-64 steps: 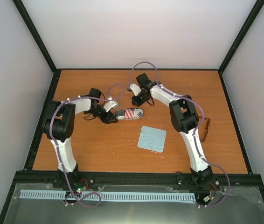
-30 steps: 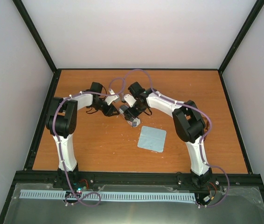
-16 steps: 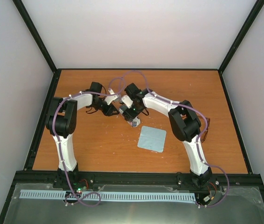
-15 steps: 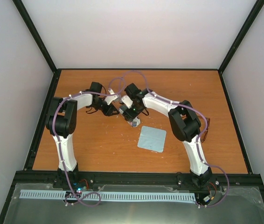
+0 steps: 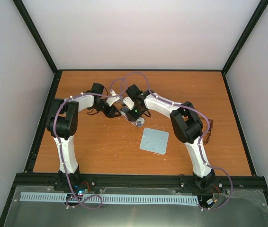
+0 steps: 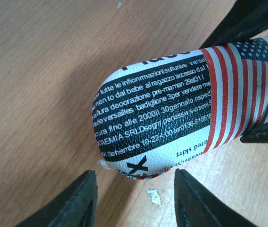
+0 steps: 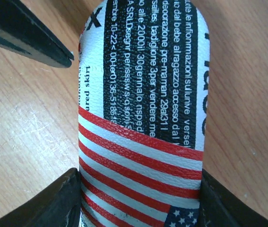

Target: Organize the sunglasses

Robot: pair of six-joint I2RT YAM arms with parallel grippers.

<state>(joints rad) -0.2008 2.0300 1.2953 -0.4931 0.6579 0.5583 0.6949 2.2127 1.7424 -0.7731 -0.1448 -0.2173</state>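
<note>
The sunglasses (image 5: 210,131), thin and dark brown, lie at the table's right side, partly behind my right arm's elbow. The oval flag-patterned case (image 7: 141,94) lies mid-table, and in the top view only its ends show. My right gripper (image 7: 141,208) is shut on the case, one finger pressed against each long side. My left gripper (image 6: 134,208) stands open just short of the case's rounded end (image 6: 162,113), with bare wood between its fingers. In the top view the two grippers meet, left gripper (image 5: 117,112) and right gripper (image 5: 135,116).
A light blue square cloth (image 5: 154,140) lies flat just in front and to the right of the case. Black frame rails (image 5: 44,118) border the wooden table (image 5: 101,146), with white walls behind.
My right arm swung in from the back onto the case and its jaws closed on the sides. My left gripper opened a little and no longer holds the case's end.
</note>
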